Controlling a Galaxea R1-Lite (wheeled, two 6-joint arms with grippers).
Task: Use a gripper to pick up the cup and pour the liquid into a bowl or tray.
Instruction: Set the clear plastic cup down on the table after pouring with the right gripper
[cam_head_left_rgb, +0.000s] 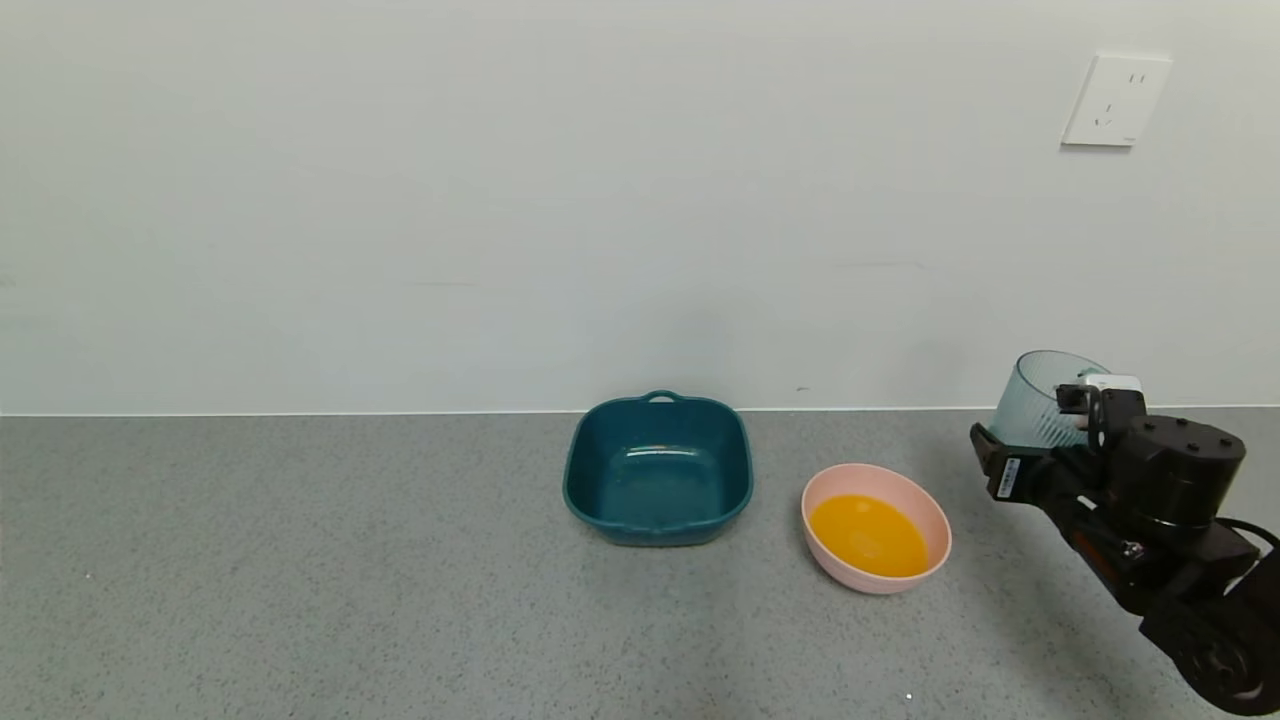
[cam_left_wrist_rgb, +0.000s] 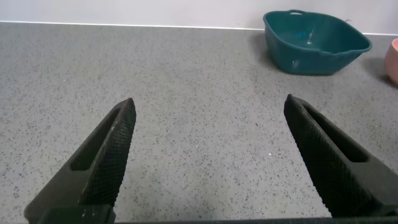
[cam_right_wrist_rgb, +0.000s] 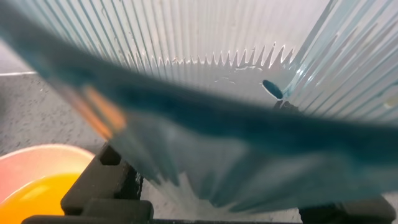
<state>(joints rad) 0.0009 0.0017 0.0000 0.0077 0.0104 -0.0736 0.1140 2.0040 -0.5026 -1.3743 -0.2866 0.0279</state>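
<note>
My right gripper (cam_head_left_rgb: 1050, 430) is shut on the ribbed pale blue-green cup (cam_head_left_rgb: 1045, 400), held above the counter to the right of the pink bowl (cam_head_left_rgb: 925, 510). The cup looks empty and leans slightly, its mouth up. The bowl holds the orange liquid (cam_head_left_rgb: 868, 535). In the right wrist view the cup (cam_right_wrist_rgb: 236, 93) fills the picture, with the bowl (cam_right_wrist_rgb: 37, 162) and liquid (cam_right_wrist_rgb: 37, 196) beyond it. My left gripper (cam_left_wrist_rgb: 208, 112) is open and empty over bare counter, out of the head view.
A dark teal square tray (cam_head_left_rgb: 657, 470) stands left of the bowl and looks empty; it also shows in the left wrist view (cam_left_wrist_rgb: 314, 42). A white wall with a socket (cam_head_left_rgb: 1115, 100) runs behind the grey speckled counter (cam_head_left_rgb: 300, 560).
</note>
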